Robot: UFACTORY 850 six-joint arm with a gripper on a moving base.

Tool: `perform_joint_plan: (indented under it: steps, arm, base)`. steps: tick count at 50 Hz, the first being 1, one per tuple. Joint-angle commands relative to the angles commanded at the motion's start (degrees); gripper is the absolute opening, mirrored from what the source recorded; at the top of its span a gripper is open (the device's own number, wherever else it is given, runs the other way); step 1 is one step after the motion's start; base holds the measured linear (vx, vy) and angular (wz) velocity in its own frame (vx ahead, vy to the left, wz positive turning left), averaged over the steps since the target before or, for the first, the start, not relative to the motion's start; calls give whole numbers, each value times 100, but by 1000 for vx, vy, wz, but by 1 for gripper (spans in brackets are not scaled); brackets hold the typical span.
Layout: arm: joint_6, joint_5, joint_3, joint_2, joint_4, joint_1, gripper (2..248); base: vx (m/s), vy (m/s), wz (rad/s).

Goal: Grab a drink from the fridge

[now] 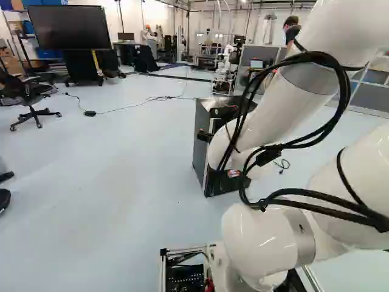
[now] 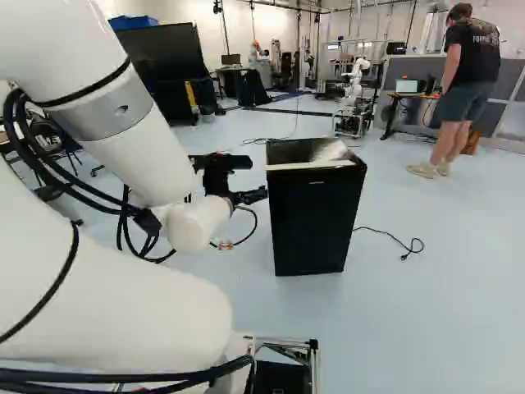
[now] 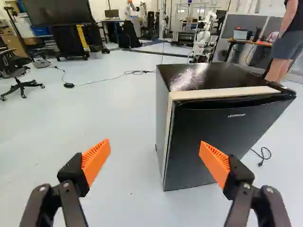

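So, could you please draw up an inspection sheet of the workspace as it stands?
Surface: pale floor; the fridge stands upright on it.
Job's things: the fridge door looks shut; no drink seen.
Clutter: a small black block lies on the floor, joined to a thin cable.
Claw: open, nothing between its orange pads, fridge ahead.
Cables: black cables loop loosely off the arm; a cord lies on the floor beside the fridge.
Surroundings: office chair, large dark screen and another robot, all farther off.
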Motion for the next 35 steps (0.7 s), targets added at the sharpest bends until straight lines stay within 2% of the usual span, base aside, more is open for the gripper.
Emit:
perform_joint_plan:
  steps: [19, 35]
  arm:
    - [0, 0, -18, -21, 0, 4, 247]
    - [0, 0, -211, -247, 0, 42, 247]
  base:
    - [0, 0, 0]
    - [0, 0, 0]
